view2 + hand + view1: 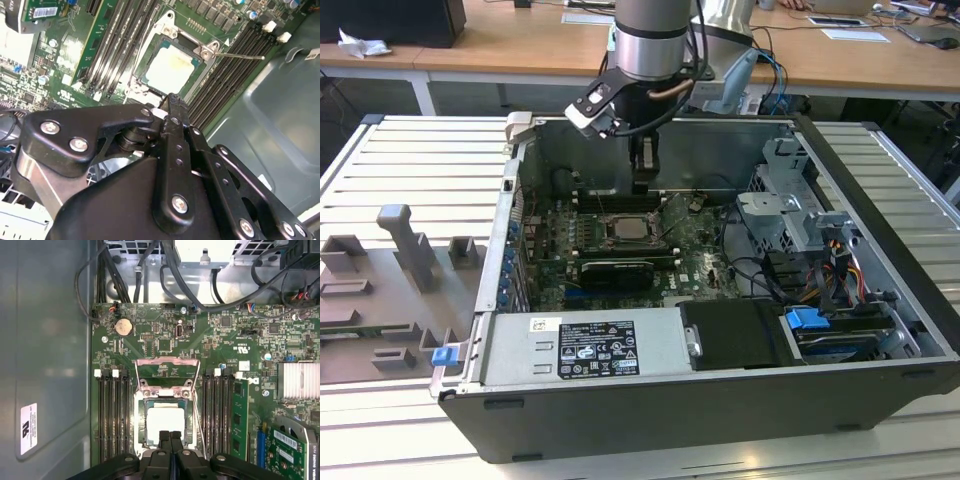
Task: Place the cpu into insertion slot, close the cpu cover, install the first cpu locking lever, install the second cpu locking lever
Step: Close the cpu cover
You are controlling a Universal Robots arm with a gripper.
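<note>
The cpu (165,422), a pale square chip, lies in the insertion slot (141,412) on the green board; it also shows in the second wrist view (169,67) and the exterior view (628,228). The cpu cover (167,361), a silvery frame, stands open at the slot's far edge. A thin locking lever (245,56) juts out over the memory slots, and another wire lever (199,422) runs beside the slot. My gripper (171,436) is shut with nothing between its black fingers, hovering just over the slot's near edge; it hangs above the board in the exterior view (642,183).
Black memory slots (112,415) flank the socket, with a green memory stick (239,420) beside them. A black expansion card (617,270), power supply (580,350), drive cage (790,210) and cables (150,270) crowd the case. Grey fixtures (410,250) stand on the table at the exterior view's left.
</note>
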